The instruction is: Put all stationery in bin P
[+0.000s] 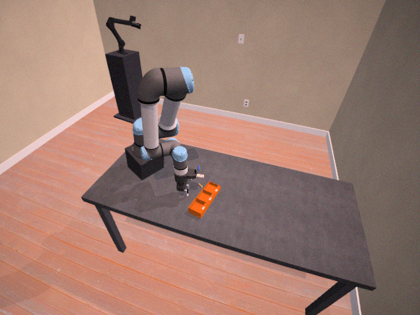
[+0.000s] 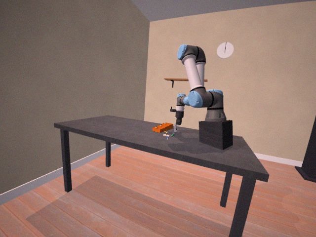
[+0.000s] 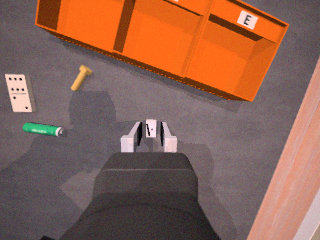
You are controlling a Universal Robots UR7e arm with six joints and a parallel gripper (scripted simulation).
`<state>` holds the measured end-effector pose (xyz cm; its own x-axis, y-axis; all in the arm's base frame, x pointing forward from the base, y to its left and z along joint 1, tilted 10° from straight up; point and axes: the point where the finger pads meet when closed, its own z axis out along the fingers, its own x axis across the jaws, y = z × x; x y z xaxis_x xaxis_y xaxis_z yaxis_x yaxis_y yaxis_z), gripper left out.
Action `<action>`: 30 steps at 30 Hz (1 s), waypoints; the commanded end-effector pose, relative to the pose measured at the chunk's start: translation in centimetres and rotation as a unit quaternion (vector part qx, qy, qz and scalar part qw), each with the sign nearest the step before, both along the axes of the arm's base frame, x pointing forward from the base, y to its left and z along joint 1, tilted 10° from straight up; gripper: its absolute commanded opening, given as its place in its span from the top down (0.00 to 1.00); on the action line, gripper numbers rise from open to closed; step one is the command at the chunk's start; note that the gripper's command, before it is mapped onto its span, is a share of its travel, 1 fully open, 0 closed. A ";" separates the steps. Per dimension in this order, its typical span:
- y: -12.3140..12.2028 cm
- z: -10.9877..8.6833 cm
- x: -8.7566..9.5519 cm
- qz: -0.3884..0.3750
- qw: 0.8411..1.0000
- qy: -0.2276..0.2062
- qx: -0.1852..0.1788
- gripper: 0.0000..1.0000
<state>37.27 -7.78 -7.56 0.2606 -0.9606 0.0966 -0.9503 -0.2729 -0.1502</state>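
A green battery lies at nine o'clock of the half-open, empty end effector (image 3: 148,142), which straddles a small white tile (image 3: 150,128) on the counter (image 3: 240,150).
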 end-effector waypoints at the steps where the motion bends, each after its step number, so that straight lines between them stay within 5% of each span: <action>1: 0.0 -0.5 0.1 0.000 1.000 -0.001 0.000 0.38; 18: 0.0 -0.9 0.1 0.000 1.000 -0.001 0.000 0.38; 19: 0.0 -0.9 0.1 0.000 1.000 -0.001 0.000 0.68; 30: 0.0 -0.9 0.1 0.000 1.000 -0.001 0.000 0.68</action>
